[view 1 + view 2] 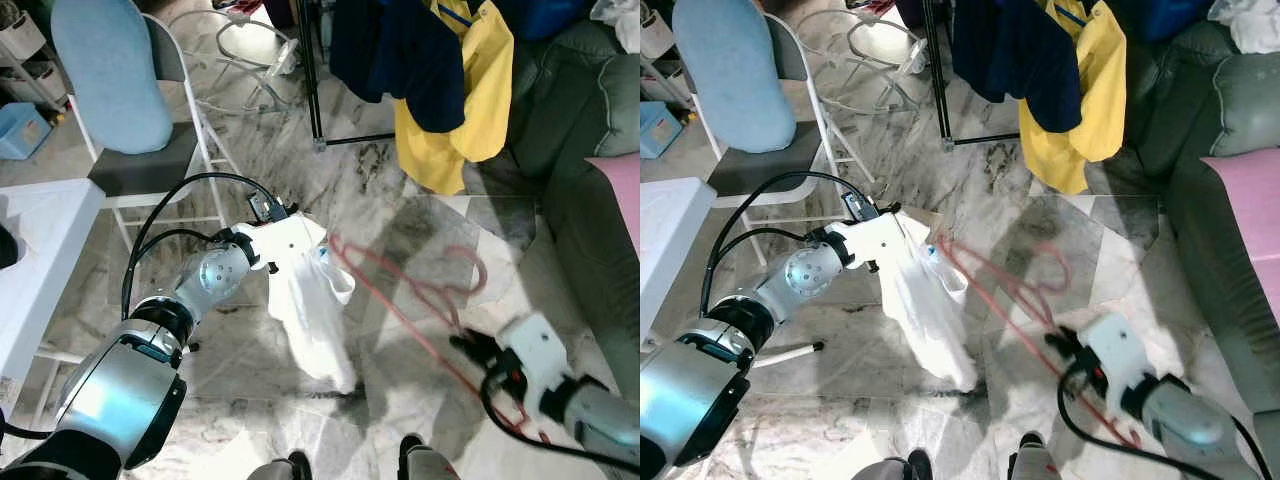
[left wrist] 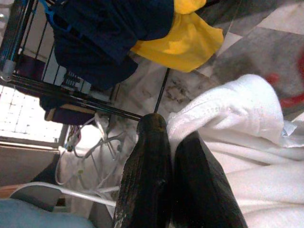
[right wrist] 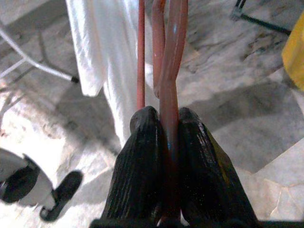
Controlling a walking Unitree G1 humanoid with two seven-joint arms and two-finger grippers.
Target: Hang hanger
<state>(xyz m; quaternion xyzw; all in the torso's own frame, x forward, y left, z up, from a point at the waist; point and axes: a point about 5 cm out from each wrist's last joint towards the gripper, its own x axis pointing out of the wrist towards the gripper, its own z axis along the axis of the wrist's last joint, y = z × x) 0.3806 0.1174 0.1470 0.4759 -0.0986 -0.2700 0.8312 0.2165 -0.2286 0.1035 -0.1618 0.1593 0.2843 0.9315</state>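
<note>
Pinching soft white garment in left gripper, right gripper clamped on thin red hanger.

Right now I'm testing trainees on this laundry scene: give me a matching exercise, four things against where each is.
Things:
1 hanger
2 white garment
3 yellow shirt
4 blue cushion

Places:
A on the chair
B hanging from the rack
C in the right tool
D in the left tool

Pairs: 1-C, 2-D, 3-B, 4-A
</note>
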